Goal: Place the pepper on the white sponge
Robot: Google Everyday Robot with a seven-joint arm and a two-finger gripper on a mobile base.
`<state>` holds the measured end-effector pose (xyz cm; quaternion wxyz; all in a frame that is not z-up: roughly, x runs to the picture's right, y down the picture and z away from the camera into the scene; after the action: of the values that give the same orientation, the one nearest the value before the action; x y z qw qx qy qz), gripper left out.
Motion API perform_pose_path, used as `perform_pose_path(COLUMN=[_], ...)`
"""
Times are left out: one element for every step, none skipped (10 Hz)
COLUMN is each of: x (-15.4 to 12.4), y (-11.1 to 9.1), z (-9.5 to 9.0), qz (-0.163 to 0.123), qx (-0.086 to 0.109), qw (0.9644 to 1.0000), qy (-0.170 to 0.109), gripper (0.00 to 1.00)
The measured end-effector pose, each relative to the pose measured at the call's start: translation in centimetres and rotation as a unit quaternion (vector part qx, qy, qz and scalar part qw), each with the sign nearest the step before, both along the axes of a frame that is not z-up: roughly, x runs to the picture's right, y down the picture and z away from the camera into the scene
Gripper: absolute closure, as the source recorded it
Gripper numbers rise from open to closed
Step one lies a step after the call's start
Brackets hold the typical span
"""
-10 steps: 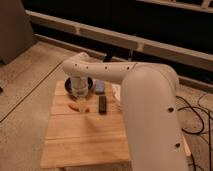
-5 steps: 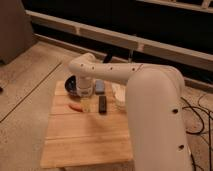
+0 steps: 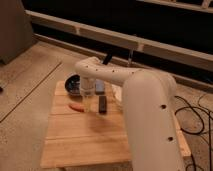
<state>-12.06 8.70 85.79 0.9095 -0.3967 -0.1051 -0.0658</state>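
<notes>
The pepper (image 3: 76, 107) is a slim orange-red piece lying on the wooden table (image 3: 85, 142), left of centre. The white sponge (image 3: 99, 86) is a small pale grey-blue block further back, partly hidden behind my arm. My gripper (image 3: 89, 101) hangs down from the white arm's wrist, just right of the pepper and just left of the black block (image 3: 102, 104). It sits low over the table, between the pepper and the sponge. The pepper lies free on the wood, not in the gripper.
A dark bowl (image 3: 74, 84) stands at the table's back left corner, close behind the pepper. My bulky white arm (image 3: 145, 110) covers the table's right side. Cables (image 3: 197, 117) lie on the floor at right. A dark wall with rails runs behind.
My wrist and gripper have shifted a little to the right, from above the bowl and pepper to beside the black block. The pepper has stayed on the table.
</notes>
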Motion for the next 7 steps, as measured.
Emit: perform_pose_path(x=[-0.9, -1.6, -1.8, -2.3, -3.1, -3.4, -3.9], y=[-0.6, -1.1, -1.3, -0.9, -0.2, 0.4, 1.0], z=[0.5, 0.9, 1.1, 1.4, 1.6, 1.7, 1.9], qz=[-0.017, -0.033, -0.040, -0.041, -0.038, -0.035, -0.032], qx=[0.014, 0.027, 0.031, 0.028, 0.021, 0.013, 0.003], qw=[0.9996, 0.9986, 0.9981, 0.9977, 0.9975, 0.9974, 0.9973], qy=[-0.017, -0.032, -0.037, -0.047, -0.056, -0.061, -0.067], gripper=[0.35, 0.35, 0.35, 0.35, 0.35, 0.35, 0.35])
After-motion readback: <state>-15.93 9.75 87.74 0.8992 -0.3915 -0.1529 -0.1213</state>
